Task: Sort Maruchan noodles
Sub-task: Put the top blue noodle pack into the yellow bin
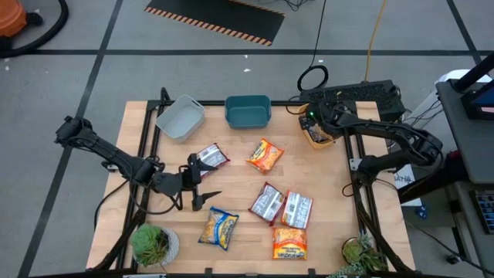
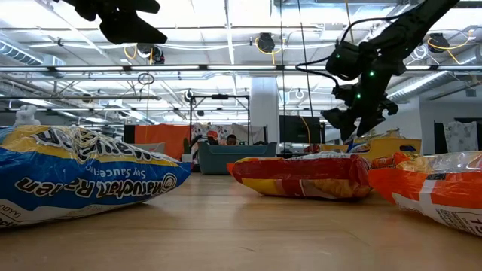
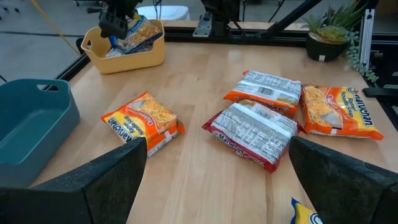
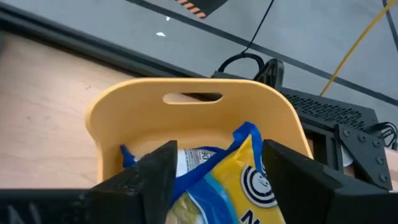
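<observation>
Right arm reaches along the right edge of the table toward the far right corner, elbow raised, wrist bent down. Right tool hangs just over the yellow tub at that corner, fingers part open either side of a yellow-and-blue packet lying in the tub. The fingers do not appear to press on the packet.

Left arm stretches from the left edge toward the table's middle, forearm low. Left tool is near the middle-left of the table, fingers wide apart, holding nothing.

Packets loose on the table:
- silver-red packet, just beside the left tool on its far side;
- orange packet, centre, toward the far edge;
- silver-red packet and orange-edged white packet, side by side, right of centre;
- orange packet, at the near edge;
- yellow-blue packet, near edge, left of centre.

Grey tub and teal tub stand along the far edge. One potted plant stands at the near left corner, another at the near right.
</observation>
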Controlling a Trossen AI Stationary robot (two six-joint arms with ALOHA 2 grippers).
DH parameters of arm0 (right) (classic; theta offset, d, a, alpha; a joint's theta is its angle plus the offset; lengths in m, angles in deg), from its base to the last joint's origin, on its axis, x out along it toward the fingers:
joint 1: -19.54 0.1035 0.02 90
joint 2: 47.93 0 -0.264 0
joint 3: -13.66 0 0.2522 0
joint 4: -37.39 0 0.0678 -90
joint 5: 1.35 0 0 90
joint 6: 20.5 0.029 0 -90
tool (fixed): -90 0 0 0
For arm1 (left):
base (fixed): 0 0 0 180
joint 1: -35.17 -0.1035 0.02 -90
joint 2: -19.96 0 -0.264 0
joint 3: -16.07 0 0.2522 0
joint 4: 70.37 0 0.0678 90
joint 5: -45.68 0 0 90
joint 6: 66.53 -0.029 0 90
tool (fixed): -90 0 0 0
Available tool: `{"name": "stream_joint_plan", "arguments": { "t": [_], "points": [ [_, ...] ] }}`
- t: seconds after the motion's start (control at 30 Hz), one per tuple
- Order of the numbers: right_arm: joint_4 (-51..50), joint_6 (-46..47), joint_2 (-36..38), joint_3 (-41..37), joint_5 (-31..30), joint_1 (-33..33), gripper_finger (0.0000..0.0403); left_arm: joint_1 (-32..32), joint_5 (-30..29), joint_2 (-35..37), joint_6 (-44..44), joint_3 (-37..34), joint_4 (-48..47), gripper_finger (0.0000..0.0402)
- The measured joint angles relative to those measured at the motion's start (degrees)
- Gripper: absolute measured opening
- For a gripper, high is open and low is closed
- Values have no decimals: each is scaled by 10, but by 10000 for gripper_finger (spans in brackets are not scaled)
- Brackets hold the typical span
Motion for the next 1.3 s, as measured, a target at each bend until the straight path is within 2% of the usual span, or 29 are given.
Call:
{"name": "stream_joint_plan", "arguments": {
  "t": [0.17, 0.37, 0.93, 1.3],
  "points": [
    [-9, -1, 0, 0, 0, 0, 238, 0, 0, 0, 1, 0, 0, 395],
    [-11, 0, 0, 0, 11, 0, 216, 0, 0, 0, 1, 0, 0, 395],
    [-40, -2, 0, 0, 17, 0, 121, 0, 0, 0, 7, 0, 0, 395],
    [-53, 0, 0, 0, 16, 0, 28, 0, 0, 0, 7, 0, 0, 395]
  ]
}}
